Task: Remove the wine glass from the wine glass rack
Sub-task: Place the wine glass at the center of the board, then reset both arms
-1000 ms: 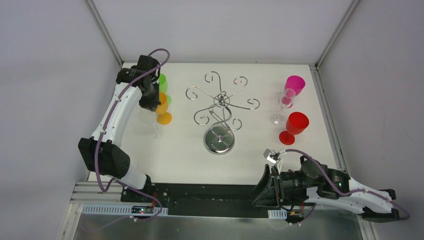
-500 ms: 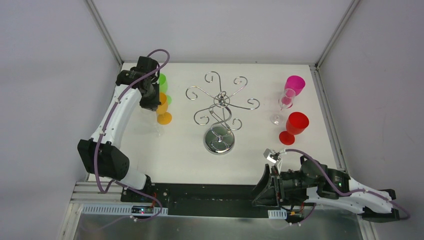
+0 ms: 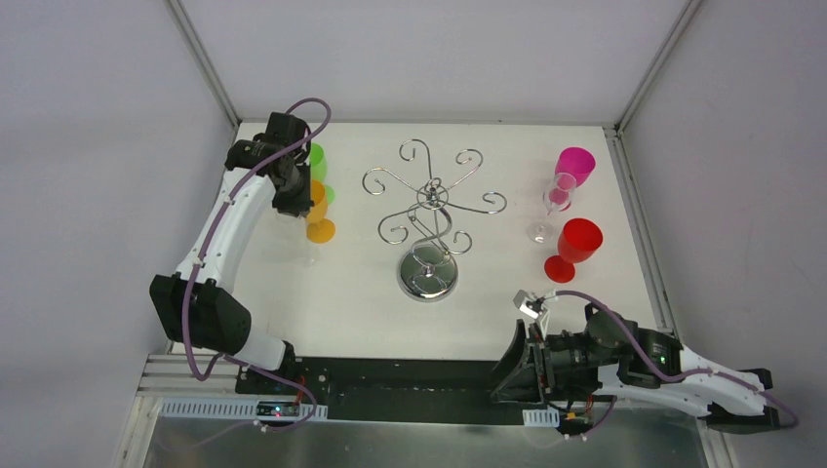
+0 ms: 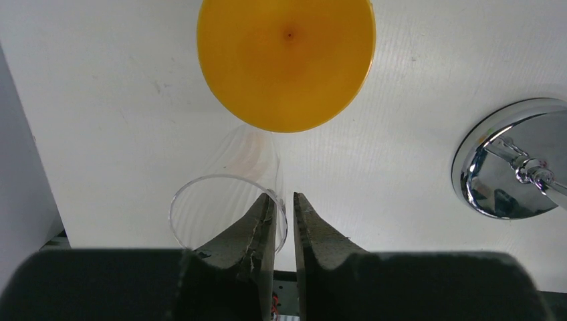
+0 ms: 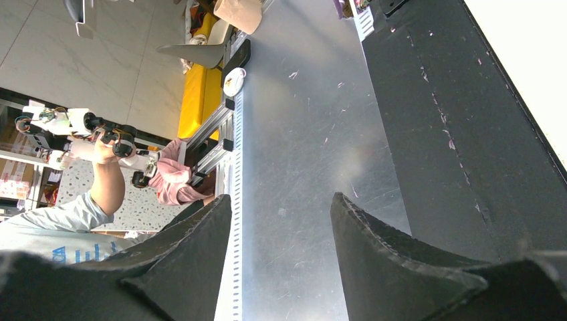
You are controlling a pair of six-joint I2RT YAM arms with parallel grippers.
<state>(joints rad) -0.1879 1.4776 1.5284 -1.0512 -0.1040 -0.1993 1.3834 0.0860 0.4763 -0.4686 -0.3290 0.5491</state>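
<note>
left gripper [image 4: 284, 198] near bench [image 3: 341, 292] left edge, jaws narrowly parted astride clear glass [image 4: 214, 208] rim, right gripper [image 5: 281, 198] off near edge, wide open, empty

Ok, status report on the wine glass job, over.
Left hand nearly shut astride clear wine glass rim, grip unclear. Right hand open, holding nothing. Wine glass rack bare. Orange glass close ahead.
</note>
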